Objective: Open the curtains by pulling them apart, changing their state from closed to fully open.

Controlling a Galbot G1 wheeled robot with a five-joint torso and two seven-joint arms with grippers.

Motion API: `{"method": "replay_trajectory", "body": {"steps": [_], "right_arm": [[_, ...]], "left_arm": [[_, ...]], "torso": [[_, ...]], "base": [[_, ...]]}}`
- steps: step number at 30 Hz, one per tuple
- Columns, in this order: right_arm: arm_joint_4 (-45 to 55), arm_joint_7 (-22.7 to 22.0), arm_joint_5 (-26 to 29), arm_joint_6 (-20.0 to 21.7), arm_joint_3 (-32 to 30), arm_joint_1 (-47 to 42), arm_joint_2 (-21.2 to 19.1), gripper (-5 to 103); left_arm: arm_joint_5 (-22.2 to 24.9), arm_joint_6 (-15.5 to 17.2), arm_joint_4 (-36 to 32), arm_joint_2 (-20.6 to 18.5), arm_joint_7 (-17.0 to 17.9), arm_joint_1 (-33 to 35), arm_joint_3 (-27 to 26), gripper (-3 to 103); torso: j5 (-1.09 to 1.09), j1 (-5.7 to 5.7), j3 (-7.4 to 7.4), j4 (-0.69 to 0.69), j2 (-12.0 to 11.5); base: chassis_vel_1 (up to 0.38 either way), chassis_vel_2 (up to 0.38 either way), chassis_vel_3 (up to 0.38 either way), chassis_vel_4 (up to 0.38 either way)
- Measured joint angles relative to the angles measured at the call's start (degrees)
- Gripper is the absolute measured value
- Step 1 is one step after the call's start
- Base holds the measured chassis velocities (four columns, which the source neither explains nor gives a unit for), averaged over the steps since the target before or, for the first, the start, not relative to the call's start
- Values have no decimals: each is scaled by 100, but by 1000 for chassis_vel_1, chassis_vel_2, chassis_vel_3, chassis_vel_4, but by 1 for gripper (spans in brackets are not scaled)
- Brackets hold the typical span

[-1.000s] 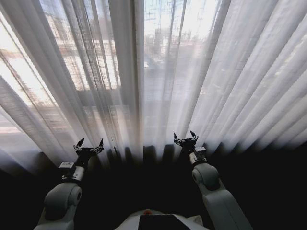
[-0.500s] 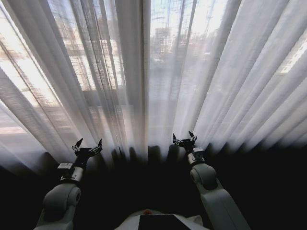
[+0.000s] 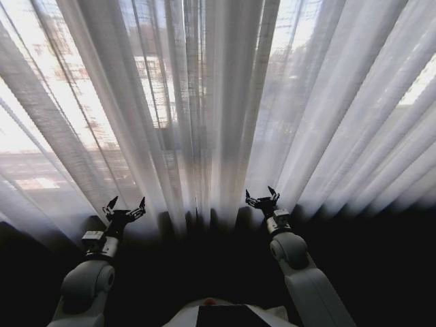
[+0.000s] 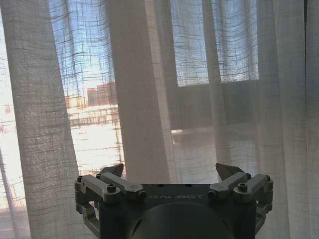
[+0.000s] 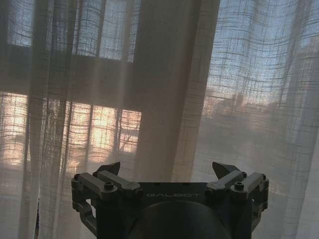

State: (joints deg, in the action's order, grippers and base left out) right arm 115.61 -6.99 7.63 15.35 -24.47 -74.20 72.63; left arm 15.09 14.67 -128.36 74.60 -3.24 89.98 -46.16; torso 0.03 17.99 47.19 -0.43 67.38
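The curtains (image 3: 225, 102) hang shut across the window as tall sheer white pleated panels, lit from behind. Close in front of their lower part, left of centre, my left gripper (image 3: 125, 205) is open, and a pale fold (image 4: 142, 99) hangs just beyond its spread fingers. My right gripper (image 3: 262, 197) is open as well, right of centre and close to the fabric, facing a thick fold (image 5: 169, 89). Neither gripper holds any cloth.
Dark window frame bars (image 5: 60, 59) and buildings (image 4: 94, 94) show through the fabric. Below the curtain hem the floor (image 3: 381, 272) is dark. My white torso (image 3: 218, 317) sits at the bottom centre.
The whole head view has shifted, so the camera has moved to the left: the pleats look further right. Both grippers keep their pose, open.
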Motion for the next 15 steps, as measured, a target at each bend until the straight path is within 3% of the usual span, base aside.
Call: {"method": "replay_trajectory", "body": {"steps": [3,8,12,13,15], "right_arm": [[-35,10,4,-28,11,8,5,100],[-74,11,72,-19,17,39,-20,100],[-29,15,936,434,71,219,-171,100],[-29,15,936,434,71,219,-171,100],[-46,-3,1592,798,121,481,-310,100]], "left_arm": [[6,-2,3,-5,1,-1,-1,100],[10,-9,6,-8,5,14,-2,100],[10,-38,-38,10,10,58,-30,100],[10,-38,-38,10,10,58,-30,100],[10,-51,-87,58,4,65,-66,100]], "torso": [[0,0,0,0,0],[-6,0,-1,0,0],[-3,1,0,-1,0],[-3,1,0,-1,0],[4,0,0,-4,0]], "base": [[328,343,-359,-340],[199,184,-175,-239],[30,26,-28,-48],[0,0,0,0],[-23,-25,24,30]]}}
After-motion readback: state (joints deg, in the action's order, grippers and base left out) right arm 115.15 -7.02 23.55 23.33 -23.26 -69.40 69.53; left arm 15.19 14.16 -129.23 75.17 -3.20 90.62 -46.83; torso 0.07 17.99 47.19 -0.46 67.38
